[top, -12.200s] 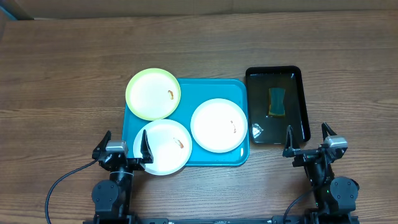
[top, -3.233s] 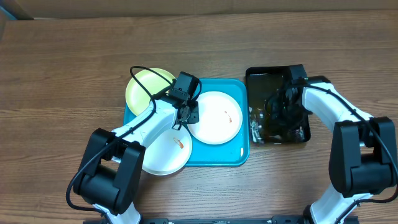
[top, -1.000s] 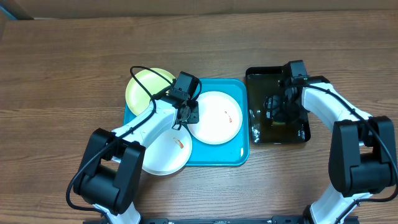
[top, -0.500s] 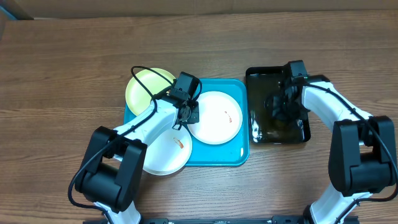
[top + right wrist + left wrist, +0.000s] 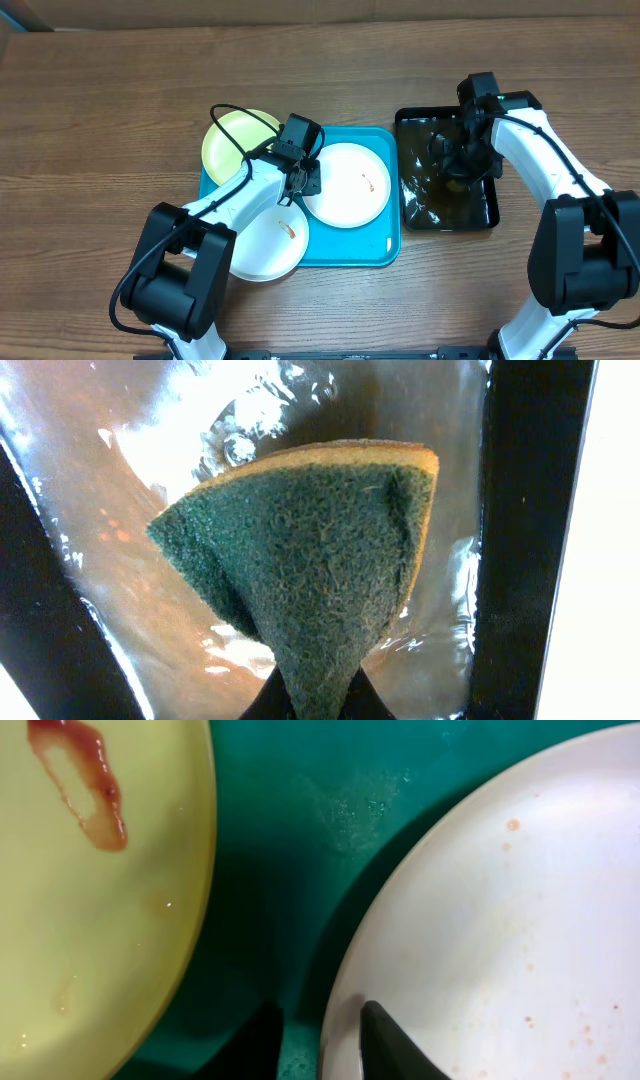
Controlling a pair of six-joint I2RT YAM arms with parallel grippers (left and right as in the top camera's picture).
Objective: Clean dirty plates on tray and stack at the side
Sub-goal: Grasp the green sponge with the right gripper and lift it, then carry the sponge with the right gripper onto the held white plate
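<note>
A: Holding anything on the right?
B: Yes, my right gripper [image 5: 310,702] pinches the green sponge [image 5: 320,550] over the black basin [image 5: 470,212].
A: And the left?
B: My left gripper [image 5: 320,1055] straddles the rim of a white plate [image 5: 500,920] on the tray [image 5: 290,850]; clamped or not, I cannot tell. The green-rimmed plate [image 5: 100,940] lies just beside; the other white plate [image 5: 260,245] overhangs the tray's near-left corner.

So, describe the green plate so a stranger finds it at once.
Find the turquoise tray on the wooden table. The green plate sits on its far left corner, overhanging the edge. It alone is lime green; the plate beside it and the nearer plate are white.
</note>
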